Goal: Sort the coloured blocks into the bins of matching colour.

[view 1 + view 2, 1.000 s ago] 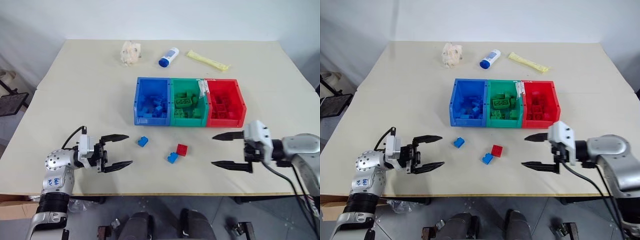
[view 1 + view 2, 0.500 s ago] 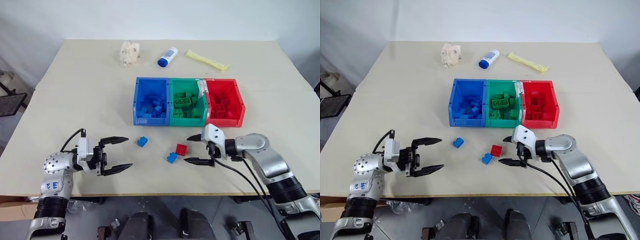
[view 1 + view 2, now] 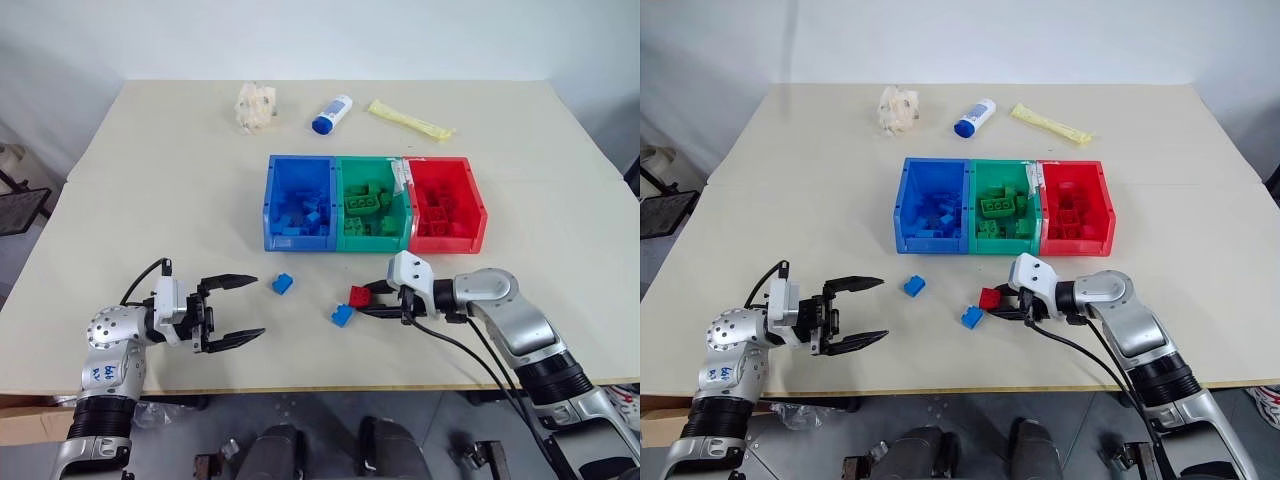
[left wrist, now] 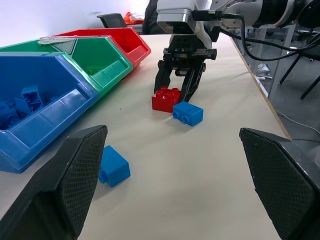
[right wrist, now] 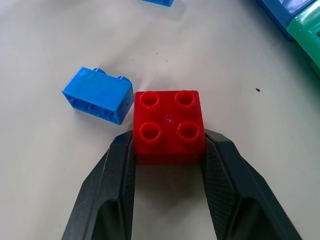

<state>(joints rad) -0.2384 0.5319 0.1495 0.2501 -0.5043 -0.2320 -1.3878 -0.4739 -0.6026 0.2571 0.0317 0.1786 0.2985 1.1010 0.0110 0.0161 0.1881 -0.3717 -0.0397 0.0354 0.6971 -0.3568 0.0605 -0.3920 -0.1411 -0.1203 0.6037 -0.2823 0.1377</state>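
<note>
on beige table [image 3: 150, 180], r gripper [image 3: 372, 300] clamps red block [image 3: 360, 295]; l gripper [image 3: 245, 307] wide open, empty.

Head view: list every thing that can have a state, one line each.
Right gripper: fingers shut on the red block, which sits on the table.
Left gripper: fingers open, empty.
Two blue blocks: loose on the table.
Bins: open-topped, each holding matching blocks.
White bottle: lying down, capped.

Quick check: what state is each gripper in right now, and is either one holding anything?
Left gripper: open, holding nothing.
Right gripper: shut on the red block, which sits on the table.
</note>
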